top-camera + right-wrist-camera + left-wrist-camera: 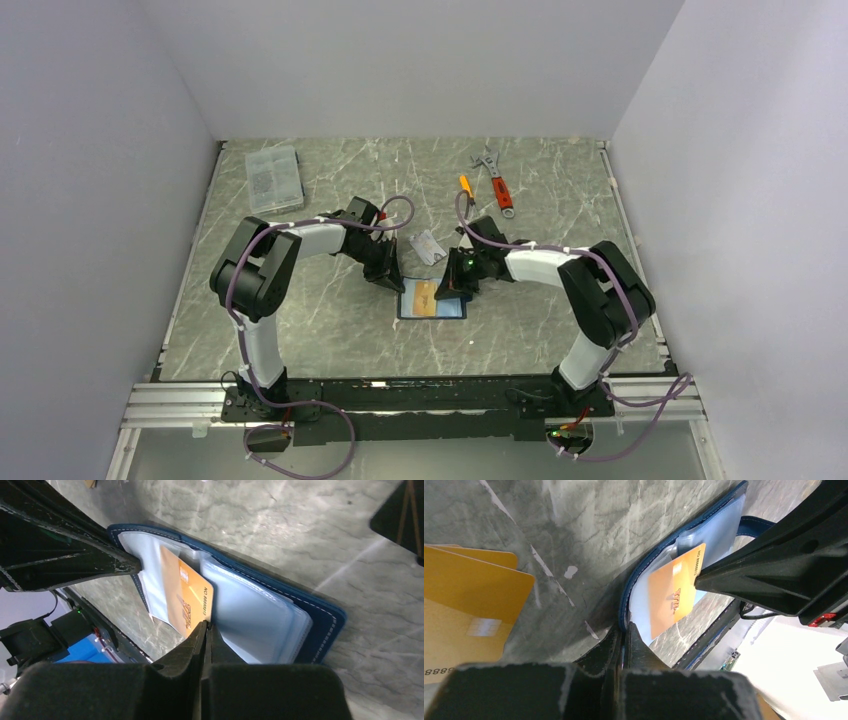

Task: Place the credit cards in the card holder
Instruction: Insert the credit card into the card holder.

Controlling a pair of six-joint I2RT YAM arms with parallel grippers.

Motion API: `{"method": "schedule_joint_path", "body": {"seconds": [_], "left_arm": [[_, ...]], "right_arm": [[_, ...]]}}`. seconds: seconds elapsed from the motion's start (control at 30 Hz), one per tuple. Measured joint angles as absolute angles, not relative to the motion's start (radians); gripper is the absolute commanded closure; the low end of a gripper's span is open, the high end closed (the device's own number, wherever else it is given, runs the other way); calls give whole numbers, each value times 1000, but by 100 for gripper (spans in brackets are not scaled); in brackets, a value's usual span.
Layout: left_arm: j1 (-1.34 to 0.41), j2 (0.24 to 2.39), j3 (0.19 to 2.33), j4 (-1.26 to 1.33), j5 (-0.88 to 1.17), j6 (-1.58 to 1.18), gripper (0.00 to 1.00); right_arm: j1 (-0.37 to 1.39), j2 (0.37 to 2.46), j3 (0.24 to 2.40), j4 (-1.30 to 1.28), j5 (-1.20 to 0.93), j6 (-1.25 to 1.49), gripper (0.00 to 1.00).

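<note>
The navy card holder lies open on the marble table, its clear sleeves up. An orange credit card sits partly inside a sleeve. My left gripper is shut on the holder's blue edge. My right gripper is shut, its tips against the orange card's outer edge; I cannot tell whether it pinches the card. More orange cards lie on the table to the left. A silvery card lies behind the holder.
A clear compartment box stands at the back left. A wrench with a red handle and a small orange screwdriver lie at the back right. Grey walls close the table on three sides.
</note>
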State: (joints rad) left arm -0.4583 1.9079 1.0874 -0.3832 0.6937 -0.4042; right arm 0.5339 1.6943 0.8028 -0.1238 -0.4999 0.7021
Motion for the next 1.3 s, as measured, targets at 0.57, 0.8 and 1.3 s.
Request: {"method": "schedule_joint_path", "body": {"seconds": [0.57, 0.8, 1.3], "left_arm": [[-466, 1908, 1087, -387, 691, -403, 94], [-466, 1904, 1087, -390, 683, -397, 98], [-466, 1897, 1089, -398, 675, -385, 86]], "right_arm": [[616, 1761, 912, -188, -470, 657, 70], [606, 1749, 930, -232, -467, 626, 80], [602, 1747, 957, -272, -373, 617, 100]]}}
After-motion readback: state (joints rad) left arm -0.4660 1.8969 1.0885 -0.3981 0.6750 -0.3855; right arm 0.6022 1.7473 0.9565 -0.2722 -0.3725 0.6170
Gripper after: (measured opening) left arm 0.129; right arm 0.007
